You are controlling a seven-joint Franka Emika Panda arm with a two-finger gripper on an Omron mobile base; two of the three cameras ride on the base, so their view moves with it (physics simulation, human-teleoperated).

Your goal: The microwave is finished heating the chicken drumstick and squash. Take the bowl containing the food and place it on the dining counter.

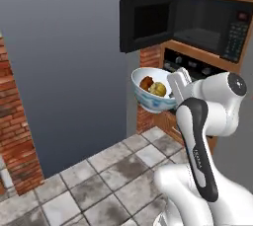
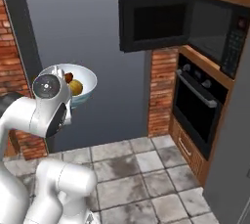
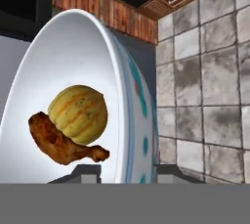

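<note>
While the bowl hangs in the air below the open microwave, I have it pinched by its rim, one finger of my claw inside the wall and one outside. It is out of the oven cavity and over the tiled floor, resting on nothing. The squash sits in the white hollow with the chicken drumstick touching it just underneath; both are still inside.

My worry is the grip: I hold only one edge, so the bowl's weight hangs to one side of my fingers. A quick swing or a sharp turn of the base could make the rim slip or the bowl tip, and the two loose pieces would roll out onto the tiles.

Around me, the microwave door stands swung out to the left, well beyond the bowl, so lifting straight up would not risk a knock. The black oven with its bar handle sits below on the right, in a wooden cabinet. I see no dining counter from here, so I judge the base must drive first
</note>
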